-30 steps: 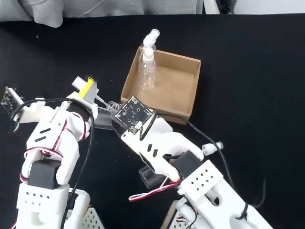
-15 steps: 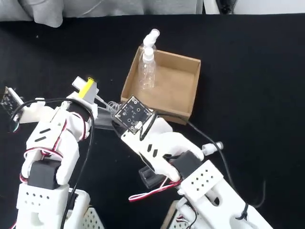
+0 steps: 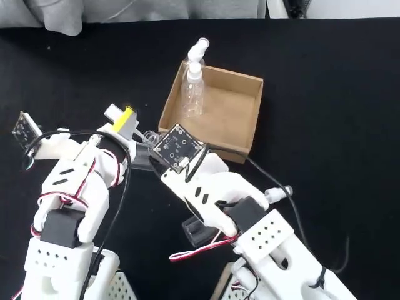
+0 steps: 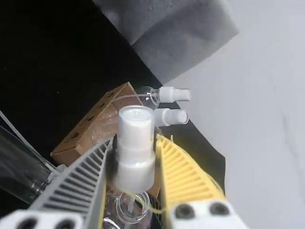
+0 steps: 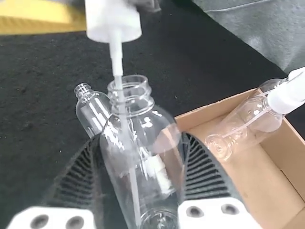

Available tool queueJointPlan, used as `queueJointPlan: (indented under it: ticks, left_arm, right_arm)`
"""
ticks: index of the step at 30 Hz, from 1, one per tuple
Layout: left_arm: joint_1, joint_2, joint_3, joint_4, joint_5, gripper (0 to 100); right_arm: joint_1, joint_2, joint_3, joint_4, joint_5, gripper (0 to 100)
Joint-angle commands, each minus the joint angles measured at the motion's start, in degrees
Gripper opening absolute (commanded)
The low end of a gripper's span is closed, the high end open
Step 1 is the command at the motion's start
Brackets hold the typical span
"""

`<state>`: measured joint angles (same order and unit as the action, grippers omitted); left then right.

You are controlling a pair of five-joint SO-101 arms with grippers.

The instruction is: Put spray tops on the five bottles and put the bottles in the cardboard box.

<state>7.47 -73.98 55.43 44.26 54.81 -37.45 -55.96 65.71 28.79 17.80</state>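
bottle base cut off, spray top head cropped

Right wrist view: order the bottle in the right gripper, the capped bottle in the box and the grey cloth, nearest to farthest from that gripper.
1. Open bottle, clamped in the right gripper.
2. Capped bottle, standing in the cardboard box alongside.
3. Grey cloth, beyond the box.

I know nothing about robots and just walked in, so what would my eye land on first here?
Over the black table, the left jaws pinch a white spray top, its thin tube dipping into the open neck of a clear bottle clamped in the right jaws; the top is not yet seated. Just beyond them sits a cardboard box with two capped bottles at its far corner, nozzles poking over the rim.
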Motion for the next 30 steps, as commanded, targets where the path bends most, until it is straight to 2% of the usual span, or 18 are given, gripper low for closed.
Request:
queueJointPlan:
  ticks: [1,5,9,21,24,27,30]
  left_arm:
    - [1.01,-0.62,-0.66,-0.88,-1.85,3]
    - [1.36,-0.62,-0.66,-0.79,-6.95,3]
    - [1.36,-0.62,-0.57,-0.7,-9.14,3]
    - [1.36,-0.62,-1.1,1.05,-8.97,3]
    - [1.36,-0.62,-0.75,1.14,-8.62,12]
    - [1.27,-0.62,-0.57,1.32,-5.1,23]
    - [1.27,-0.62,-0.75,2.29,-3.78,27]
  right_arm:
    - [1.49,-2.68,-0.48,-2.37,0.62,5.3]
    - [1.49,-2.68,-0.48,-2.37,0.62,5.3]
    - [1.49,-2.68,-0.48,-2.37,0.62,5.3]
    - [1.49,-2.68,-0.48,-2.37,0.53,5.3]
    - [1.49,-2.68,-0.48,-2.37,0.53,5.3]
    - [1.58,-2.68,-0.48,-2.37,0.35,5.3]
    - [1.58,-2.68,-0.48,-2.37,0.26,5.3]
